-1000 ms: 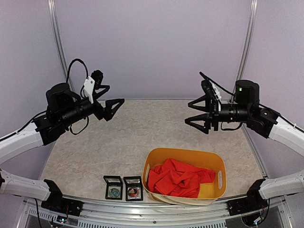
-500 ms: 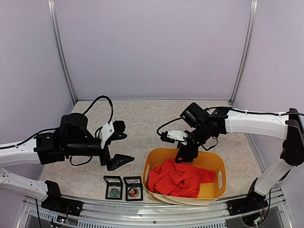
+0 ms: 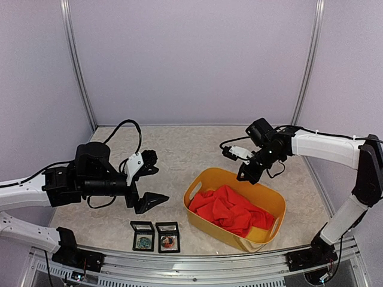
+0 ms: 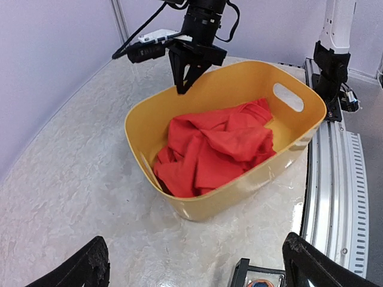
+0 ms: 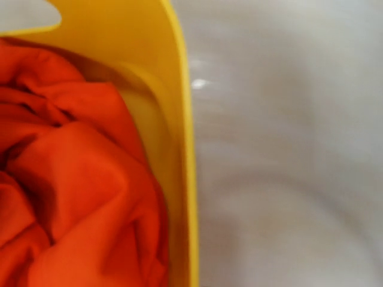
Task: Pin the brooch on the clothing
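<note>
The red clothing lies crumpled in a yellow basket on the right of the table. My right gripper is shut, and its tip is at the basket's far rim; the left wrist view shows it with its fingers together. The right wrist view shows only the basket rim, red clothing and table. My left gripper hovers open and empty left of the basket. Two small black boxes near the front edge each hold a brooch-like piece.
One black box lies just below my left gripper, beside the metal rail along the table's front edge. Purple walls enclose the back and sides.
The basket has turned and slid back to the right. My right gripper has closed and moved back and right along the far rim. The left arm has stayed put since half a second ago.
</note>
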Controlling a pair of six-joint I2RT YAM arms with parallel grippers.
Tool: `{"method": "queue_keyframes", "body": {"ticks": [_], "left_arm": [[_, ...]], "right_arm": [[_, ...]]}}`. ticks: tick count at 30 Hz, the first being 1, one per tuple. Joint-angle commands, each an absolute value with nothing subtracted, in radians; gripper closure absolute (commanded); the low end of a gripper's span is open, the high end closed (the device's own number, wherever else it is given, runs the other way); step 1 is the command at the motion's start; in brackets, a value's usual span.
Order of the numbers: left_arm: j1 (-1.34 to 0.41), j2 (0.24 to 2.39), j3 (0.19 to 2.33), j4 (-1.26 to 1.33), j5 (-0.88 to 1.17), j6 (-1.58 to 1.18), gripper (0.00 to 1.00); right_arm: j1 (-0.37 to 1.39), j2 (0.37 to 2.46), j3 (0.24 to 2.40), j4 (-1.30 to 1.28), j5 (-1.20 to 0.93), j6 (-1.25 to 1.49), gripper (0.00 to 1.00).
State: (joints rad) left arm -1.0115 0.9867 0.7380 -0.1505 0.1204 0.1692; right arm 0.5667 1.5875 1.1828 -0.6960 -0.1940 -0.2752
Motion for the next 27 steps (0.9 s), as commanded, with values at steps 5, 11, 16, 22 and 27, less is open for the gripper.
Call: {"method": "queue_keyframes", "body": {"ticks": [5,11,16,22,27], "left_arm": [[-1.012,1.017,0.791,-0.163,0.092,0.122,0.04],[-1.008,1.031,0.791,-0.202,0.084,0.106,0.04],[-1.006,1.029,0.788,-0.234,0.112,0.13,0.04],[-0.997,1.035,0.786,-0.294,0.102,0.151,0.03],[-0.908,1.038,0.775,-0.282,0.099,0.016,0.07]], "right_arm": [[0.059,1.762,1.405,-0.595,-0.148,-0.046,1.0],[-0.12,1.97,1.647,-0.635,-0.103,-0.045,1.0],[-0.154,2.127,1.898,-0.725,-0.083,-0.091,1.0],[-0.155,2.268,2.136,-0.852,-0.068,-0.108,0.82],[-0.117,2.173,2.156,-0.862,-0.012,-0.077,0.27]]}}
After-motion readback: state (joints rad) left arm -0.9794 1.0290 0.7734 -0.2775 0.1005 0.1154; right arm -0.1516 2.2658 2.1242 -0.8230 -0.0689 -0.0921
